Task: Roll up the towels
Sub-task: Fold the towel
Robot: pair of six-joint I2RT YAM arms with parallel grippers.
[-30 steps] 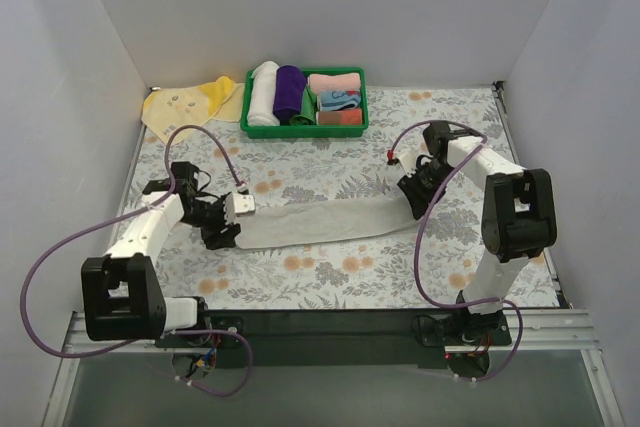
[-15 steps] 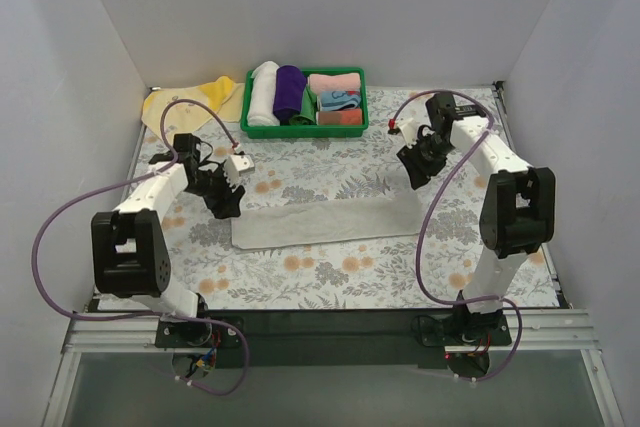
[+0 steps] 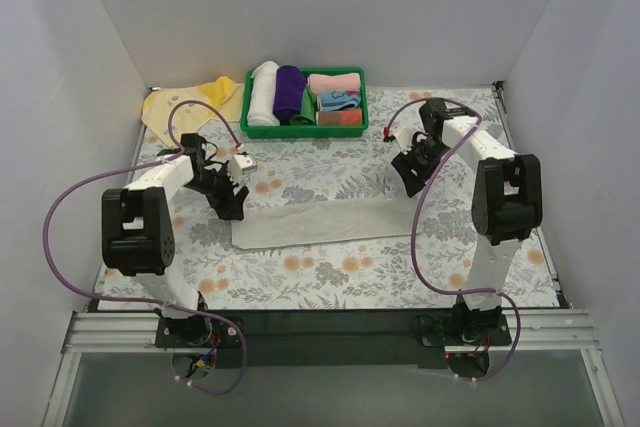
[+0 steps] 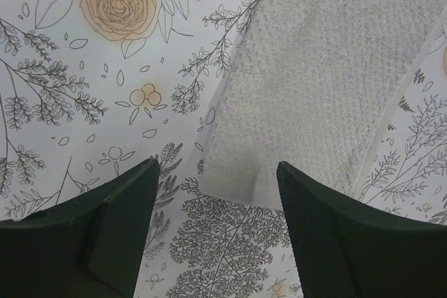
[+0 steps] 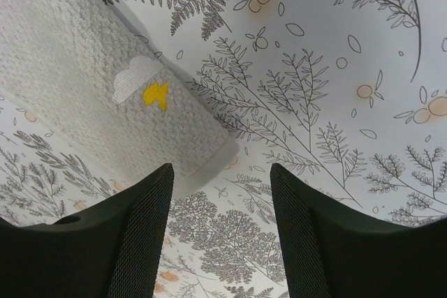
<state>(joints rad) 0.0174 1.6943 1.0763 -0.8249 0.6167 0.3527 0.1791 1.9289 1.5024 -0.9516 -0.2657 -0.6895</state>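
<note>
Now the grey towel (image 3: 320, 222) lies flat, a long strip nearer than the green basket (image 3: 305, 130), and the yellow towel (image 3: 185, 102) lies left of it. The left gripper (image 4: 216, 172) and right gripper (image 5: 220, 172) hang over the strip's ends, fingers apart. It is probably best to pinch one end squarely and roll evenly. The basket holds a white roll (image 3: 264, 93), a purple roll (image 3: 289, 92) and pink folded cloth (image 3: 334, 83).
</note>
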